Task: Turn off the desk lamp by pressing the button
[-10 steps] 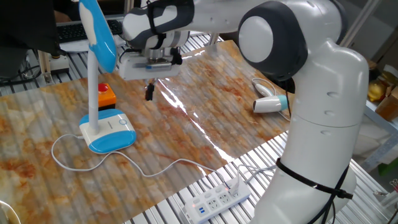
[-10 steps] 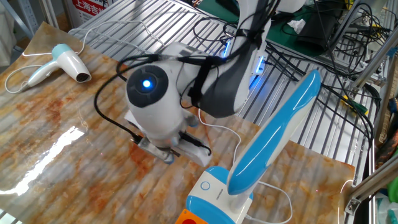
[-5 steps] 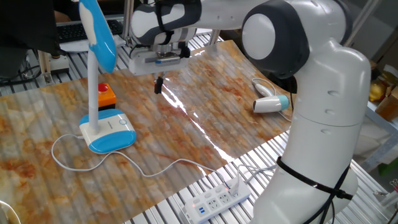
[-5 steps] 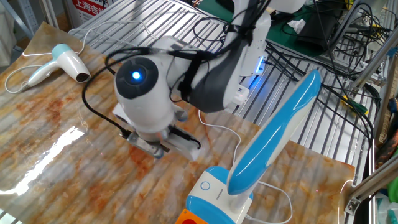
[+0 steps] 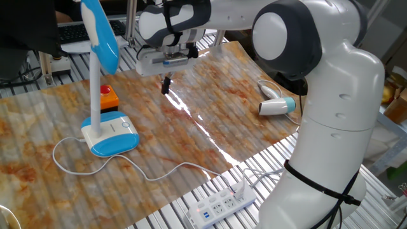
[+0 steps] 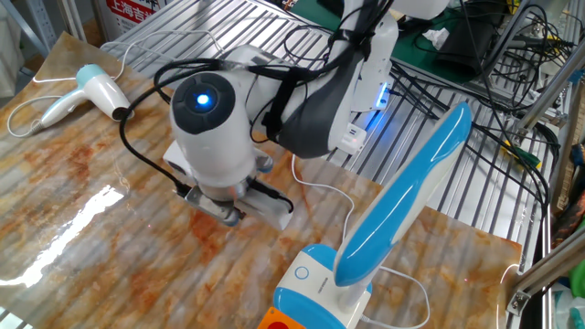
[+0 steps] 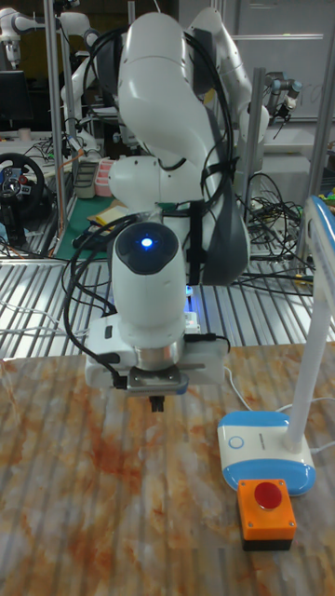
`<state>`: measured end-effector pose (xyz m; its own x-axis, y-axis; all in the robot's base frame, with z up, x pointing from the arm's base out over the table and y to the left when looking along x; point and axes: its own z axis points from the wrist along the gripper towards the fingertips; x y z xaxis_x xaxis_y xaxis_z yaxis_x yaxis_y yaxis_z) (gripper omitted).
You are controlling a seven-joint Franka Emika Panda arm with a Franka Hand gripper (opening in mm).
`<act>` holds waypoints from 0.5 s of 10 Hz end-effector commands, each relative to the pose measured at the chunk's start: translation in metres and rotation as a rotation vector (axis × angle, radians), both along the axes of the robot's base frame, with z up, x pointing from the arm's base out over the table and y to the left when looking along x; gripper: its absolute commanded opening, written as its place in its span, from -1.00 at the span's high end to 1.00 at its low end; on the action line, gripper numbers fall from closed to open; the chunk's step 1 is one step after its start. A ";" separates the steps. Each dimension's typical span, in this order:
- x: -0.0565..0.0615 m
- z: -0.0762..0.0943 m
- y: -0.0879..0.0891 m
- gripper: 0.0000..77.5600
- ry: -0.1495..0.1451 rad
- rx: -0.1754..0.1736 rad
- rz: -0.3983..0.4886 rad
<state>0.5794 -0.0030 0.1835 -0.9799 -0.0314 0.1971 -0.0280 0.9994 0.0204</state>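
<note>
The desk lamp stands at the table's left, with its blue-rimmed oval base (image 5: 109,135), thin white stem (image 5: 95,89) and long blue-and-white head (image 5: 102,28). The button (image 7: 236,442) is a small pale ring on the white base plate, also visible as the button (image 6: 303,272). My gripper (image 5: 166,86) hangs above the table, to the right of the lamp and well apart from the base. In the tall fixed view the gripper (image 7: 158,403) is left of the base, its dark fingertips together with nothing between them. The wrist hides the fingers in the other fixed view.
A red round button on an orange box (image 5: 108,95) sits right behind the lamp base. A white-and-blue hair dryer (image 5: 276,107) lies at the right. The lamp's white cord (image 5: 146,173) trails to a power strip (image 5: 219,203) at the front edge.
My gripper has moved away from the lamp, to the right and slightly up in one fixed view. The lamp has not moved.
</note>
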 end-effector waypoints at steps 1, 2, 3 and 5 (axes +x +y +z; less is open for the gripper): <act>0.001 0.002 0.000 1.00 -0.058 -0.070 0.052; 0.001 0.002 0.000 1.00 -0.086 -0.070 0.045; 0.001 0.002 0.000 1.00 -0.086 -0.066 0.042; 0.001 0.002 0.000 1.00 -0.072 -0.062 0.041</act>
<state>0.5796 -0.0033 0.1841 -0.9912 -0.0617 0.1173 -0.0675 0.9966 -0.0462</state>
